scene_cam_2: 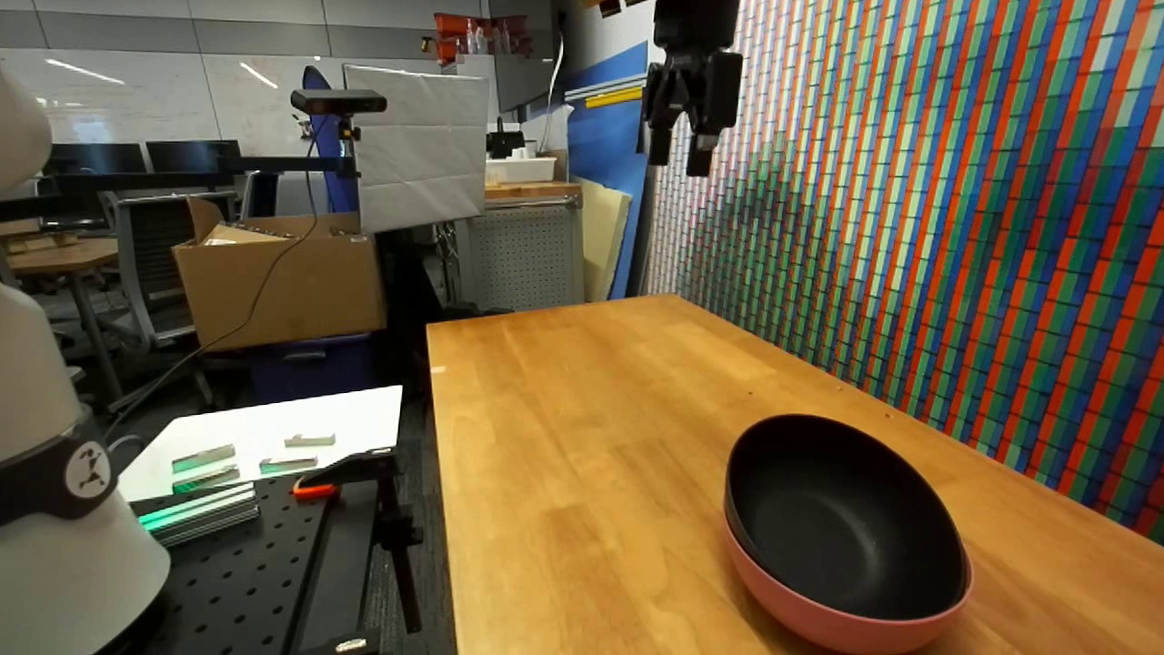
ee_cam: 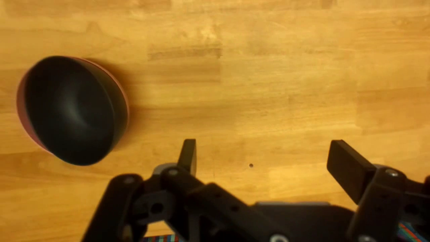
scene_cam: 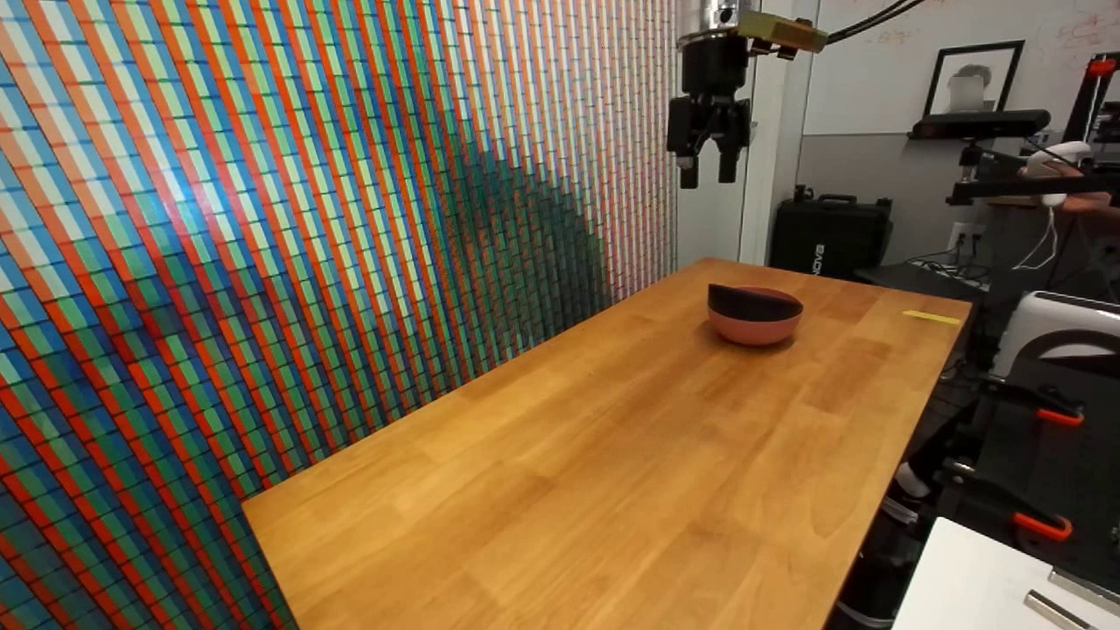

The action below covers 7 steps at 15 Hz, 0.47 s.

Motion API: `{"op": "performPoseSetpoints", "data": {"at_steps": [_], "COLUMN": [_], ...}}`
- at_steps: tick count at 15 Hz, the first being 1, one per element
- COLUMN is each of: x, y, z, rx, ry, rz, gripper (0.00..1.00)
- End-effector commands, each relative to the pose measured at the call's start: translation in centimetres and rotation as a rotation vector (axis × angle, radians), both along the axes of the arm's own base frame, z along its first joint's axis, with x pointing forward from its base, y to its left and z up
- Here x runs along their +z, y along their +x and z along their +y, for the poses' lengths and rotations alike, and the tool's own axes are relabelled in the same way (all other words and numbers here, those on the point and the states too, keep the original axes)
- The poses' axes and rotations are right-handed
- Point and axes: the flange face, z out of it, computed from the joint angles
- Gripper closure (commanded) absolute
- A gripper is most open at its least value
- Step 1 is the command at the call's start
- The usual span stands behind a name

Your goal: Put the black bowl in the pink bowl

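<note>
The black bowl (scene_cam: 751, 304) sits inside the pink bowl (scene_cam: 754, 331), tilted, with one side of its rim raised above the pink rim. In an exterior view the glossy inside of the black bowl (scene_cam_2: 841, 523) faces the camera, and the pink bowl (scene_cam_2: 832, 623) shows below it. In the wrist view the black bowl (ee_cam: 69, 111) is at the left, with a pink bowl (ee_cam: 21, 107) edge around part of it. My gripper (scene_cam: 709, 175) hangs high above the table, apart from the bowls. It is open and empty; its fingers (ee_cam: 262, 151) stand wide apart over bare wood.
The bowls stand on a wooden table (scene_cam: 569, 490). A wall of coloured tiles (scene_cam_2: 909, 227) runs along one long side. A yellow strip (scene_cam: 931, 317) lies near a table corner. The white robot base (scene_cam_2: 64, 564) stands beside a black perforated bench.
</note>
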Motion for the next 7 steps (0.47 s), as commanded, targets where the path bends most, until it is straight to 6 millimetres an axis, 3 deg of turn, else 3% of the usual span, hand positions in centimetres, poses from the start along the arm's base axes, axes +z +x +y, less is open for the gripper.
{"op": "performPoseSetpoints", "data": {"at_steps": [1, 2, 4, 7], "x": [1.5, 0.3, 0.6, 0.7], "y": [-1.0, -0.2, -0.3, -0.4], "z": [-3.1, -1.9, -3.0, -3.0], "rx": [-0.053, -0.020, -0.034, -0.039], "ry": [-0.083, -0.043, -0.063, -0.067], "rz": [0.028, 0.023, 0.027, 0.028], "gripper": [0.00, 0.00, 0.00, 0.00]}}
